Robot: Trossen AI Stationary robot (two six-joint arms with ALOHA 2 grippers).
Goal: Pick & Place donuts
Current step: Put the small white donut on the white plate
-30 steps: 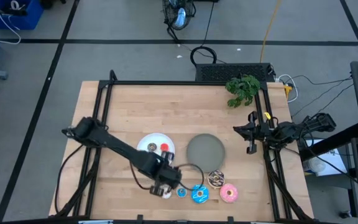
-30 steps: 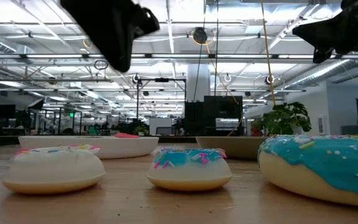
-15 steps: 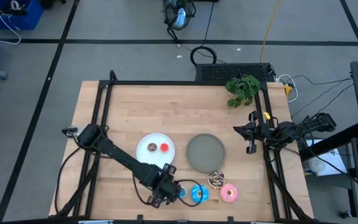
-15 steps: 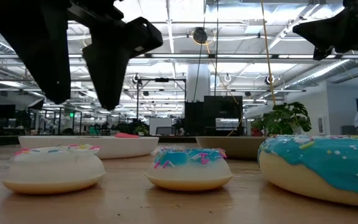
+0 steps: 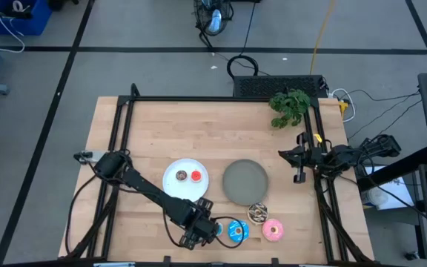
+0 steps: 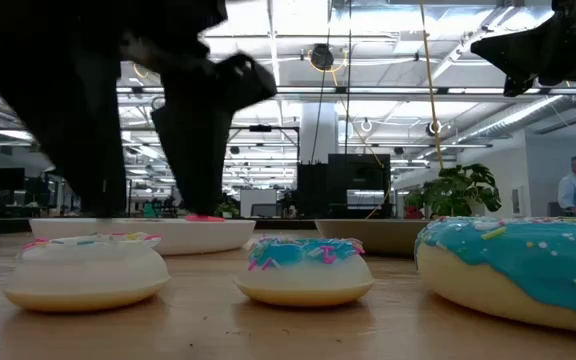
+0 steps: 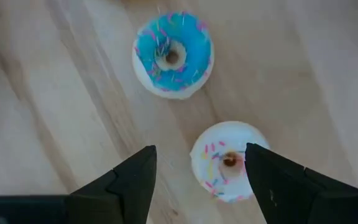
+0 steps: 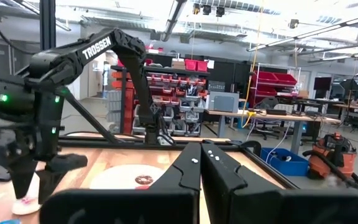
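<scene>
A tiny cream donut lies flat on the wooden table near its front edge, with a tiny blue donut just beside it. My left gripper is open and points down over the cream donut, one finger on each side; I see no touch. The white plate holds a brown donut and a red donut. A blue sprinkled donut, a chocolate donut and a pink donut lie to the right. My right gripper waits shut at the table's right edge.
The grey plate sits bare at the table's middle, right of the white plate. A green plant stands at the far right corner. Black frame rails run along the table's sides. The front edge is close to my left gripper.
My left gripper has gone toward the table's near edge and down, and has opened from shut; its fingers now stand on either side of the cream donut. The donuts have kept their places.
</scene>
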